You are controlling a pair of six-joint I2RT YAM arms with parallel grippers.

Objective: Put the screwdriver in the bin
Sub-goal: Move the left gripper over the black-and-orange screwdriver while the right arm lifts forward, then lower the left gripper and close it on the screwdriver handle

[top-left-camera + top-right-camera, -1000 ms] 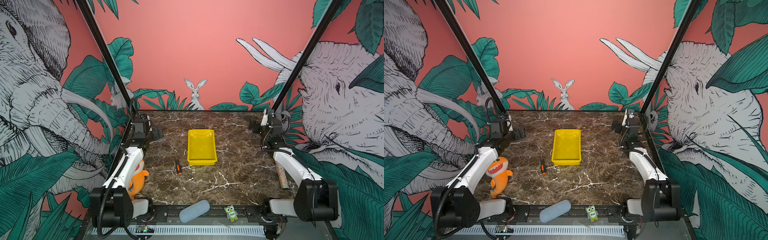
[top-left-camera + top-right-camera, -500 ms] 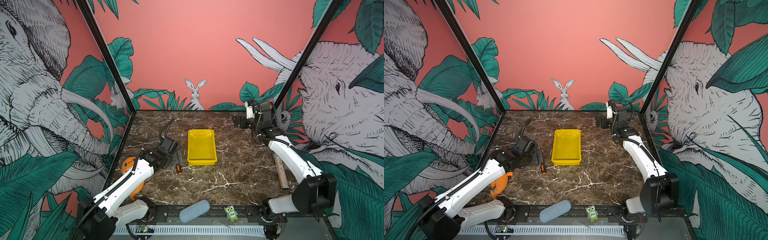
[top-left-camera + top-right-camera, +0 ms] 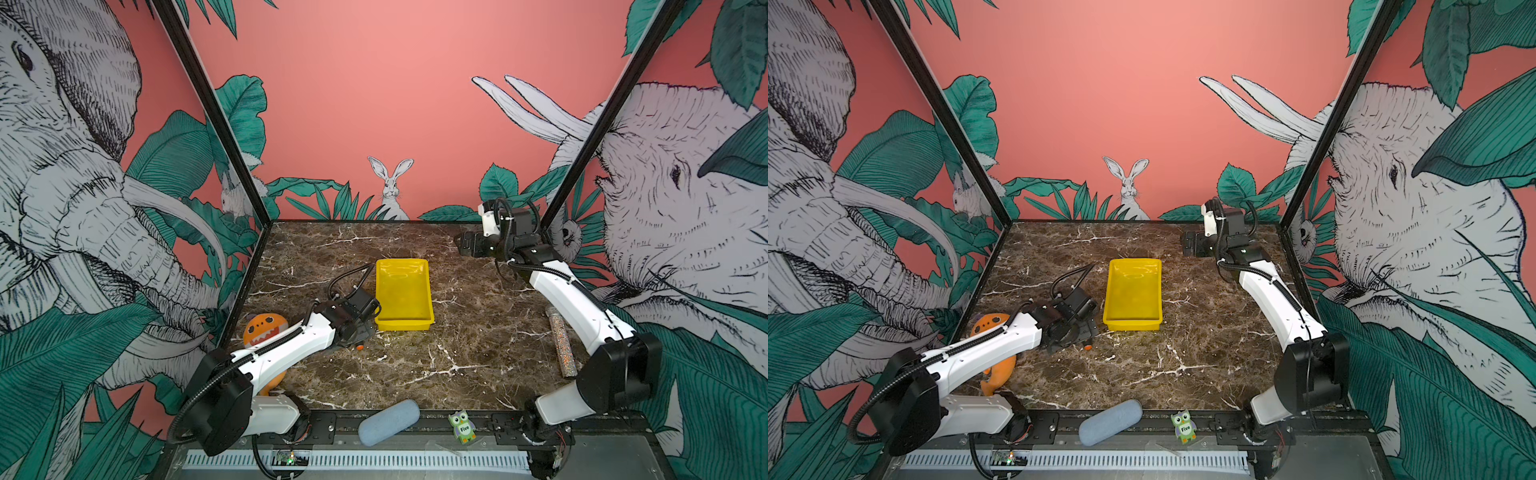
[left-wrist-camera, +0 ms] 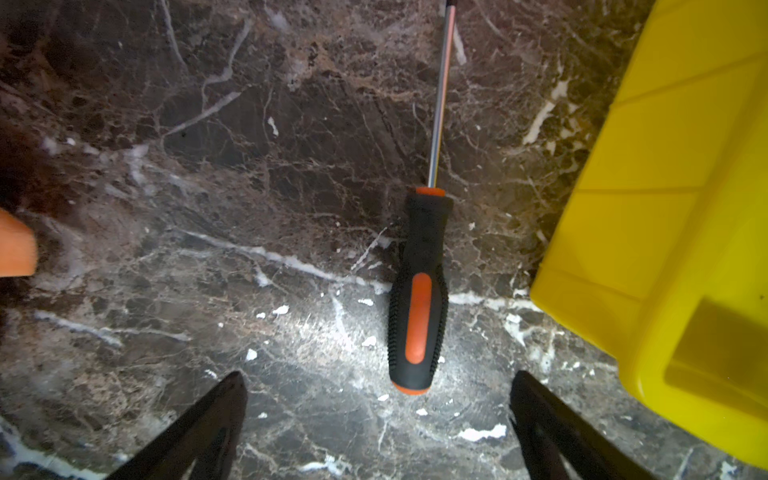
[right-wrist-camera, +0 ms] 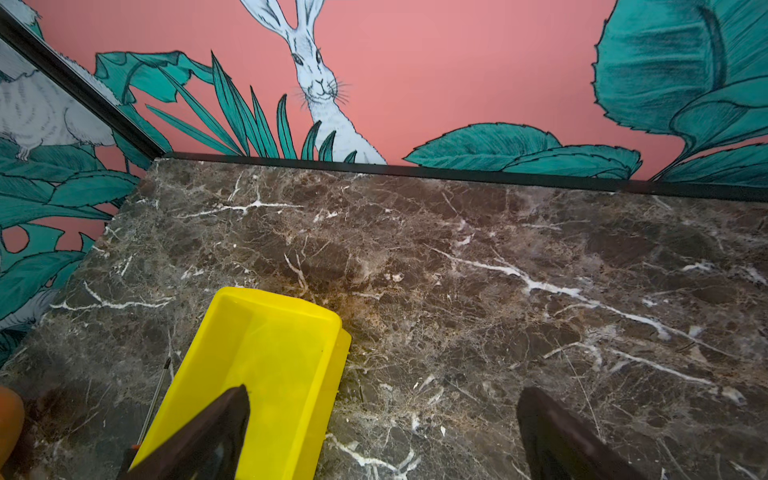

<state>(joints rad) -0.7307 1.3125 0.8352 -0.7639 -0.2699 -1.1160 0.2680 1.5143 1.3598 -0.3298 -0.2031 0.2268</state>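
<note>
Down came the left gripper (image 4: 378, 376), and now it hangs over the screwdriver (image 4: 417, 299), fingers spread wide, holding nothing. The screwdriver lies flat on the table (image 3: 457, 365) just left of the bin (image 3: 403, 291). The right gripper (image 5: 382, 392), fingers spread too, hangs past the bin's far corner.

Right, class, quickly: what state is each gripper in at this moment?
Left gripper: open, empty; the screwdriver lies untouched beneath it.
Right gripper: open, holding nothing.
</note>
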